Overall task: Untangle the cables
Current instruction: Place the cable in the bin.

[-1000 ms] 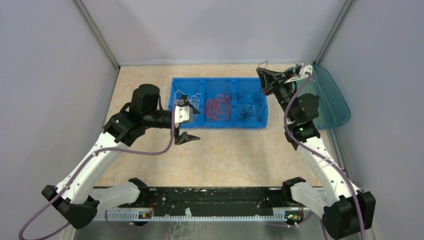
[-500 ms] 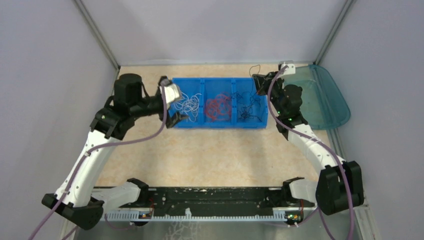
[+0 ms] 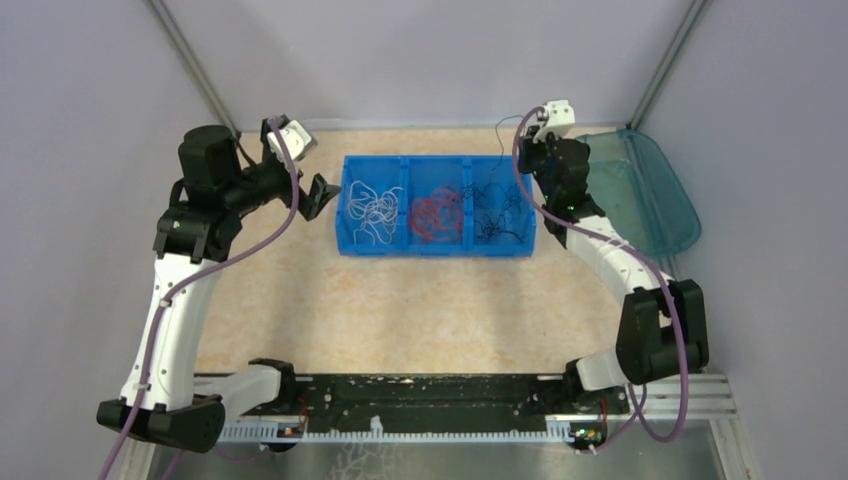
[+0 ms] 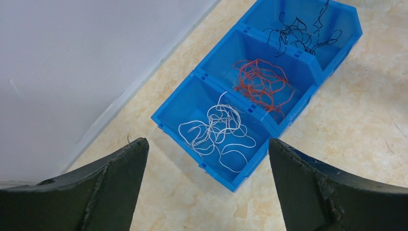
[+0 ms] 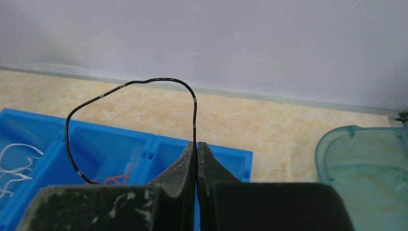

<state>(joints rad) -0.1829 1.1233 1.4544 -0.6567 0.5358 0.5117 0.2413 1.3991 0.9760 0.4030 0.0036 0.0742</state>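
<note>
A blue three-compartment bin (image 3: 438,249) holds white wires (image 3: 375,208) on the left, red-orange wires (image 3: 435,215) in the middle and black wires (image 3: 497,212) on the right. My right gripper (image 3: 527,150) is shut on one black wire (image 5: 144,82), which loops up from the closed fingertips (image 5: 191,150) above the bin's far right corner. My left gripper (image 3: 322,195) is open and empty, raised just left of the bin. In the left wrist view the white wires (image 4: 216,130), red-orange wires (image 4: 262,84) and black wires (image 4: 300,31) lie in separate compartments.
A teal translucent tray (image 3: 650,195) lies at the right wall; it also shows in the right wrist view (image 5: 365,159). Grey walls close in the back and both sides. A black rail (image 3: 420,400) runs along the near edge.
My left arm has swung from in front of the bin back to its left side, still open. My right gripper has come down, carrying the black wire.
</note>
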